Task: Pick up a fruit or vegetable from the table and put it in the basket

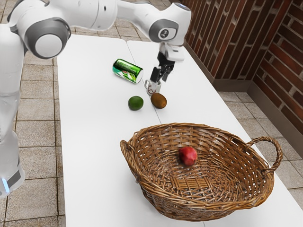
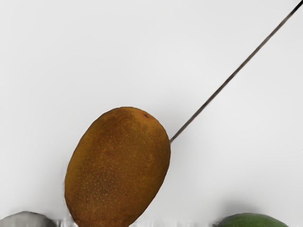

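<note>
My gripper [image 1: 159,76] hangs over the table by the mug, a little above and behind the brown kiwi [image 1: 159,100] in the exterior view. Its two black fingers stand apart, and the gripper is open, holding nothing. In the wrist view the kiwi [image 2: 118,165] looms large on the white surface. A green fruit [image 1: 135,103] lies beside the kiwi, toward the exterior view's left; the top of this green fruit [image 2: 253,220] shows at the wrist view's edge. The wicker basket [image 1: 203,209] has a red fruit [image 1: 188,156] inside.
A pale mug [image 1: 153,88] stands just behind the kiwi, partly hidden by the gripper. A green can [image 1: 127,71] lies on its side farther back on the white table [image 1: 94,142]. The basket's looped handle [image 1: 278,153] sticks out toward the exterior view's right.
</note>
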